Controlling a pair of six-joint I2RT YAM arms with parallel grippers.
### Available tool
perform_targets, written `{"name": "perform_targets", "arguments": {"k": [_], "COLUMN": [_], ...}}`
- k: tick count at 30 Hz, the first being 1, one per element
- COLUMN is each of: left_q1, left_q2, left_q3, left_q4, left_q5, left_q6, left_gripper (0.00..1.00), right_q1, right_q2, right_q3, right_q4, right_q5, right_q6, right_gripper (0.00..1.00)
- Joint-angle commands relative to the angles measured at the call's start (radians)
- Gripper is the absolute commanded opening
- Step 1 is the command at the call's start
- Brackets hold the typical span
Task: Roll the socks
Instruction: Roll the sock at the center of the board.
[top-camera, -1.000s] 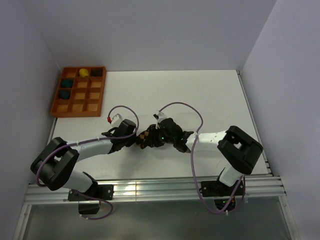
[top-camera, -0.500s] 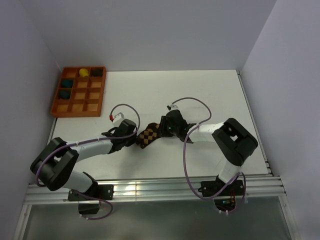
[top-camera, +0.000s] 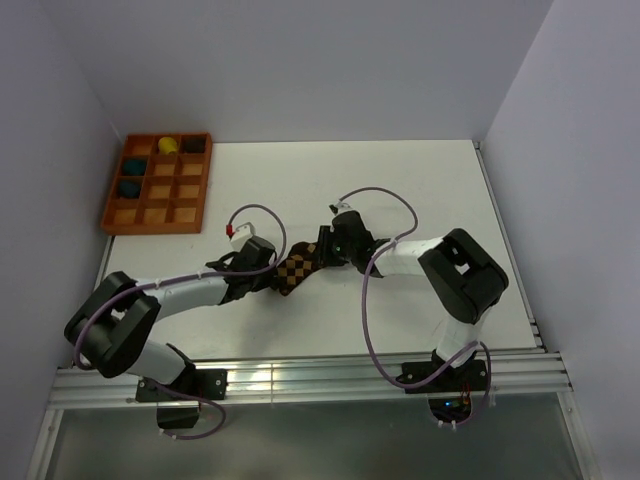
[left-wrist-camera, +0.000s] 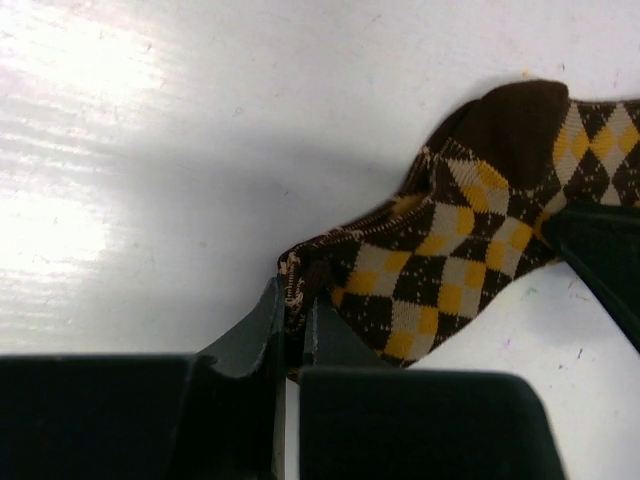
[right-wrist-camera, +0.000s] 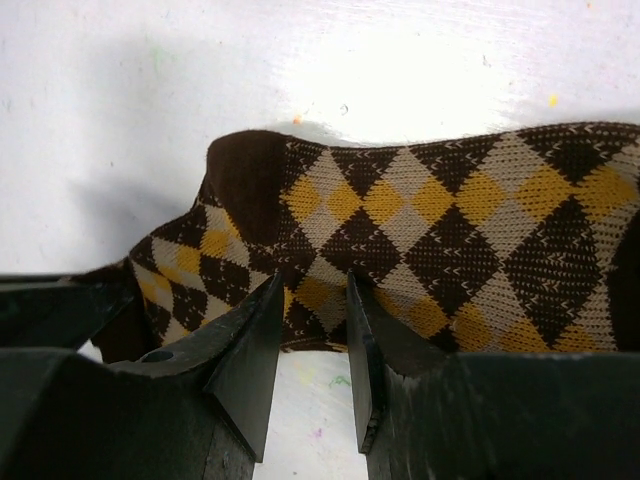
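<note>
One brown sock (top-camera: 297, 268) with yellow and beige diamonds lies stretched flat on the white table between my two grippers. My left gripper (top-camera: 272, 281) is shut on the sock's near-left edge, pinching a fold of the knit (left-wrist-camera: 300, 290). The rest of the sock (left-wrist-camera: 470, 250) runs off to the right. My right gripper (top-camera: 322, 252) is at the sock's middle. Its jaws (right-wrist-camera: 313, 290) stand apart, with the edge of the sock (right-wrist-camera: 430, 220) between them. No second sock shows.
An orange compartment tray (top-camera: 155, 215) stands at the far left. It holds two teal sock rolls (top-camera: 131, 176), a yellow one (top-camera: 168, 145) and a dark one (top-camera: 193, 144). White walls close in the table on the left, back and right.
A second ago both grippers were close together over the bunched sock. The right gripper has moved up and to the right, and the sock is now drawn out flat. The left gripper barely moved.
</note>
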Motion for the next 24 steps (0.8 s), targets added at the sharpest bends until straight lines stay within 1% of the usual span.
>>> {"name": "perform_targets", "arguments": {"k": [1, 3, 5, 10, 13, 16, 24], "left_q1": [-0.016, -0.025, -0.031, -0.035, -0.035, -0.036, -0.039], "left_q2": [0.069, 0.102, 0.112, 0.114, 0.114, 0.117, 0.109], "left_q3": [0.06, 0.077, 0.092, 0.107, 0.109, 0.107, 0.104], "left_q4": [-0.075, -0.092, -0.101, -0.126, -0.129, -0.132, -0.133], "left_q5": [-0.041, -0.046, -0.046, -0.05, -0.047, -0.044, -0.043], "left_q6": [0.001, -0.007, -0.013, -0.023, -0.025, -0.027, -0.034], "left_gripper": [0.0, 0.0, 0.0, 0.0, 0.0, 0.0, 0.0], "right_q1": [0.007, 0.048, 0.08, 0.197, 0.25, 0.295, 0.333], "right_q2": [-0.041, -0.101, -0.162, -0.227, -0.228, -0.204, -0.124], "right_q3": [-0.003, -0.023, -0.075, -0.19, -0.227, -0.217, -0.155], "right_q4": [-0.022, 0.001, 0.067, 0.239, 0.334, 0.365, 0.353], "right_q5": [0.027, 0.056, 0.076, 0.112, 0.113, 0.142, 0.164], "right_q6": [-0.108, -0.151, -0.18, -0.197, -0.183, -0.186, -0.18], "right_gripper": [0.4, 0.4, 0.4, 0.44, 0.45, 0.46, 0.46]}}
